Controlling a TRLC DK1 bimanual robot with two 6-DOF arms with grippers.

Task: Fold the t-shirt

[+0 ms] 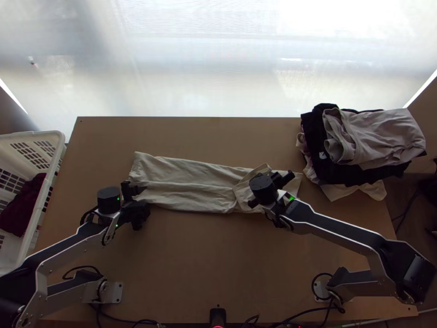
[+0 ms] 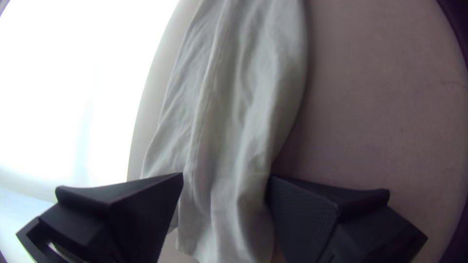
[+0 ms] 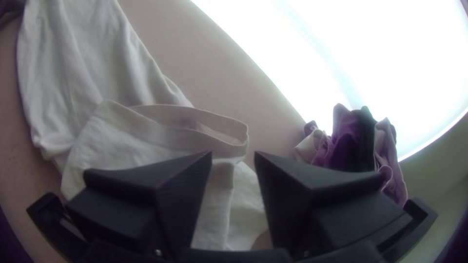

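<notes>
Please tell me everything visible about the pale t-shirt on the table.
The t-shirt is beige, soft-looking, wrinkled fabric with a lengthwise seam. It lies on the table as a long strip; toward its right end, a part is folded over, with a hemmed opening gaping. The left tool, open, straddles the other end; the right tool, open, is at the folded part. Contact is unclear.

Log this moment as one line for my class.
T-shirt: long strip on table; left gripper: at left end, jaws open; right gripper: over right end, jaws open; clothes pile: far right
</notes>
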